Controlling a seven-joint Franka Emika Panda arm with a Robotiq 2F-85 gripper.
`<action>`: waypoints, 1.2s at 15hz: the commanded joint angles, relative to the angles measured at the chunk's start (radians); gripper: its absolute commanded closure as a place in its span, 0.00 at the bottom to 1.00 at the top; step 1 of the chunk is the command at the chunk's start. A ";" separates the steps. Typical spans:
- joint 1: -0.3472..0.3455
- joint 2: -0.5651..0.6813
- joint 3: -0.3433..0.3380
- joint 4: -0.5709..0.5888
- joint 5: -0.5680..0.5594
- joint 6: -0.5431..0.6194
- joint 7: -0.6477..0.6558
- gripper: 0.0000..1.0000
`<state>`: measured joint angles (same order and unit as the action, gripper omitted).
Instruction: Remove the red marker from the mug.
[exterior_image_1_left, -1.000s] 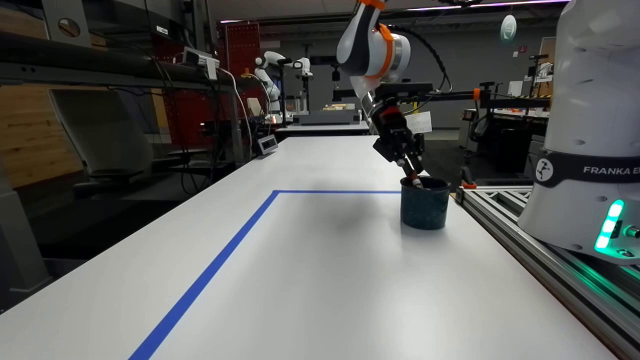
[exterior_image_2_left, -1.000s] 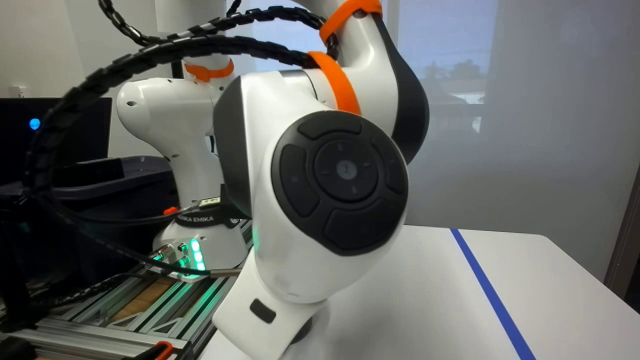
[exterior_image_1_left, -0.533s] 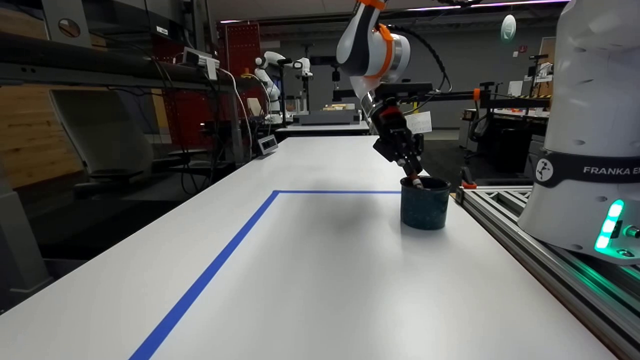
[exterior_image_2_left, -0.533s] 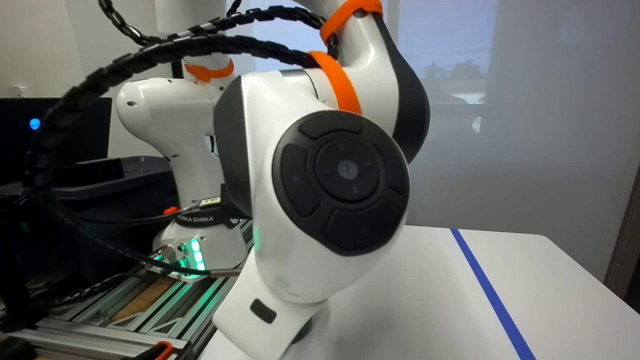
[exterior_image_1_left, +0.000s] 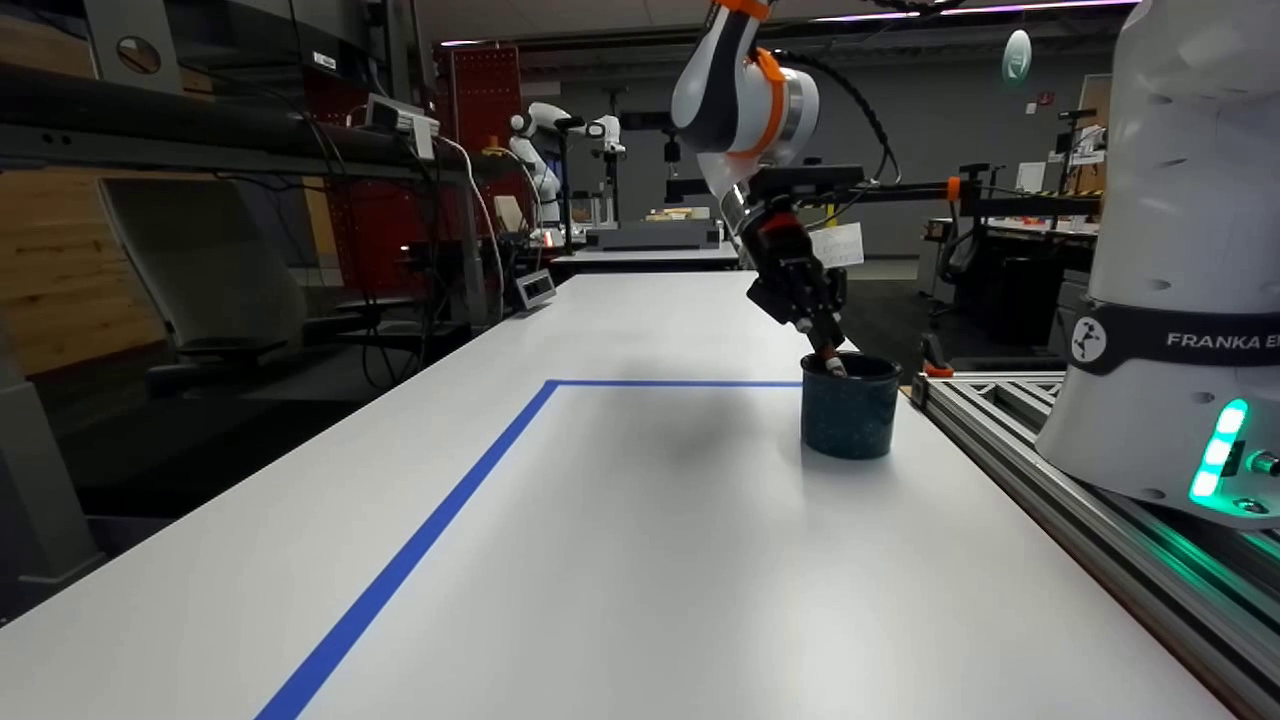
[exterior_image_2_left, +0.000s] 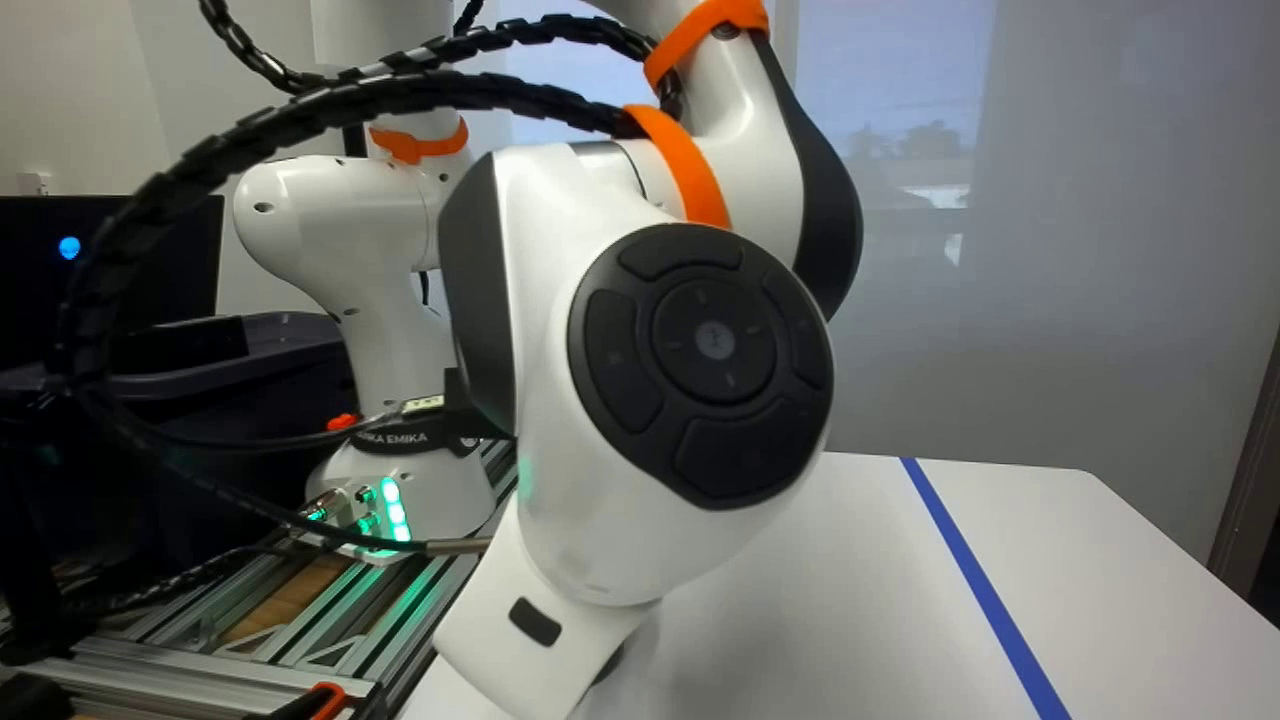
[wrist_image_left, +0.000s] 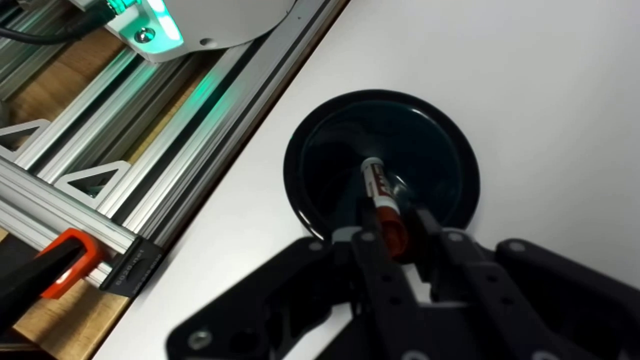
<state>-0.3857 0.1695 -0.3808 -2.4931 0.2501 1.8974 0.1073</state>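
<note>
White jointed robot arm (exterior_image_1_left: 742, 118) bent, slanting down toward 5 o'clock in an exterior view | black two-fingered gripper (wrist_image_left: 395, 216) clamping red-capped white cylindrical marker (wrist_image_left: 378, 185) | white end inside dark teal cylindrical mug (exterior_image_1_left: 848, 420)

A second robot arm (exterior_image_1_left: 546, 117) and metal rails (exterior_image_1_left: 1050, 525) mark a robotics lab.

Marker (wrist_image_left: 383, 200): red end, white barrel, dark red print. Mug (exterior_image_1_left: 850, 418): dark teal. Tabletop (exterior_image_1_left: 650, 560): white, blue line (exterior_image_1_left: 432, 527) inside long edge.
</note>
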 joint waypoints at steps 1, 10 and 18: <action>0.014 -0.049 0.008 0.000 -0.029 -0.060 0.000 0.95; 0.004 -0.136 0.001 0.194 0.041 -0.513 -0.012 0.95; -0.010 -0.054 -0.009 0.257 0.226 -0.504 -0.077 0.95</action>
<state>-0.3913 0.0587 -0.3904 -2.2485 0.4236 1.3703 0.0765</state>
